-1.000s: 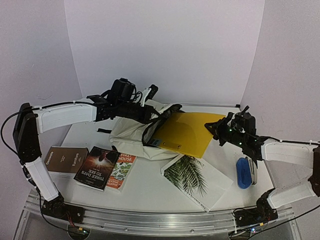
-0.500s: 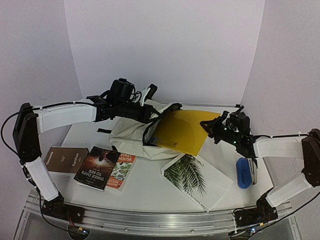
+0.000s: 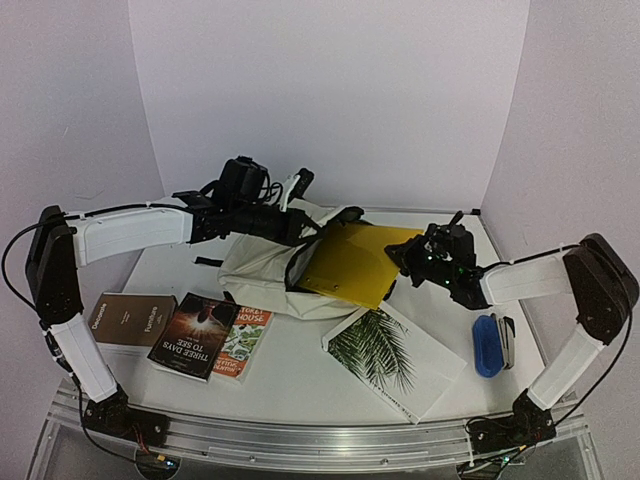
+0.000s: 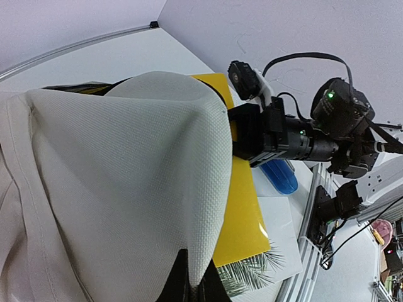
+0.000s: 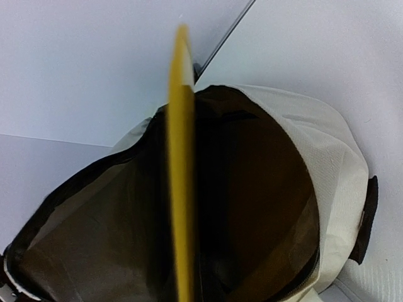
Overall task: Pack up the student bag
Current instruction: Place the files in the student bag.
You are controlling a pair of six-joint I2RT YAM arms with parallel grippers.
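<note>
Two tools clamped: left tool (image 3: 302, 226) pinching rim of student bag (image 3: 255, 272), mouth lifted; right tool (image 3: 402, 256) gripping yellow folder (image 3: 350, 262), leading edge inside bag. Student bag lying rear-centre on table (image 3: 300, 385). Advice: feed folder centred, level, slow.

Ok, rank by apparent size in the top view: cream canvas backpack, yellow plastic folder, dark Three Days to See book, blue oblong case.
1. Cream canvas backpack.
2. Yellow plastic folder, partly hidden inside it.
3. Dark book.
4. Blue oblong case.
</note>
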